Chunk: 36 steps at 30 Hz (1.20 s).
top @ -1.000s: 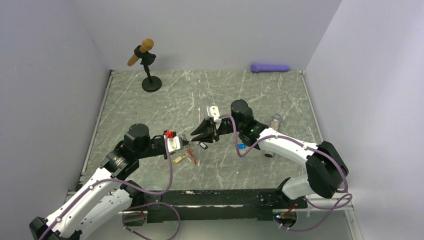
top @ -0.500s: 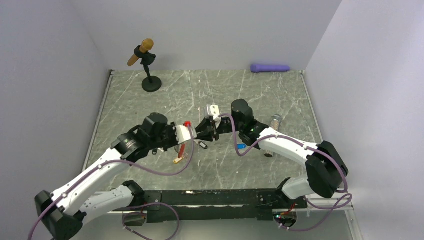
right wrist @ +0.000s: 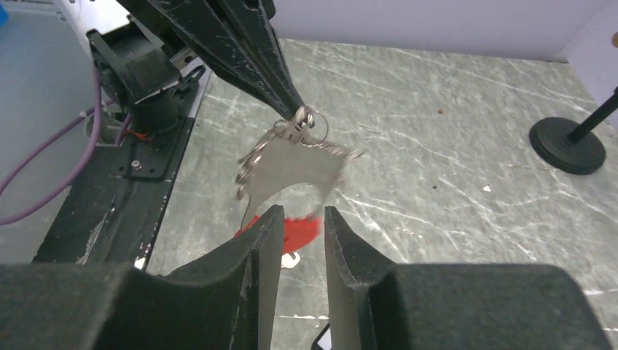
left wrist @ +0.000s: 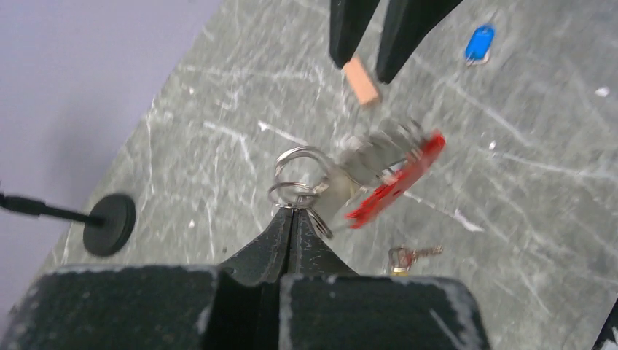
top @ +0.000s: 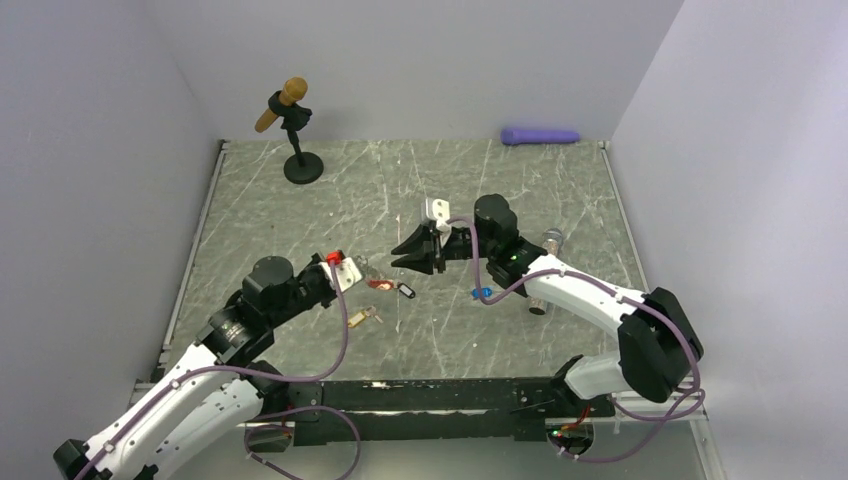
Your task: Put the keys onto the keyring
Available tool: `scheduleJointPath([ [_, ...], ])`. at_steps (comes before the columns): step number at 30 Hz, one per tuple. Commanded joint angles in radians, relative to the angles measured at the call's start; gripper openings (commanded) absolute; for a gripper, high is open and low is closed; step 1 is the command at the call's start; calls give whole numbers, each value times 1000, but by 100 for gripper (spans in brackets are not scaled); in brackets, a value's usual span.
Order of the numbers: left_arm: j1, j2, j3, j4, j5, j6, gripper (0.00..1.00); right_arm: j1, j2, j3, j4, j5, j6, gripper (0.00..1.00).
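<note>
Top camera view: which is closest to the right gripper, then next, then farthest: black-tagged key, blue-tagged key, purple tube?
From the right gripper:
1. Black-tagged key, right by it, on the near side.
2. Blue-tagged key, farther off to its right.
3. Purple tube, far at the back, on the right.

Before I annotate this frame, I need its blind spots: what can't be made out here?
Left wrist: the keyring is motion-blurred; whether keys hang on it is unclear.
Right wrist: the right gripper partly hides the red clip.
Top: the black-tagged key is too small to tell if it's attached.
</note>
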Motion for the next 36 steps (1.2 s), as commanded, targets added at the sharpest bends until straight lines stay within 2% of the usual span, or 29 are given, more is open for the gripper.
scheduleJointPath([
  [1, 11, 1, 5, 118, 198, -16, 0, -18, -54, -6, 60, -36, 30, 31],
  [7, 11, 30, 8, 146, 317, -9, 0, -23, -64, 6, 121, -74, 68, 30],
  [17, 12, 71, 18, 172, 445, 2, 0, 3, -43, -35, 77, -46, 11, 28],
  [27, 12, 60, 7, 177, 439, -2, 0, 35, -15, -32, 81, -98, 51, 24],
  [36, 12, 56, 14, 173, 439, -13, 0, 69, -2, -21, 35, -74, -3, 21],
])
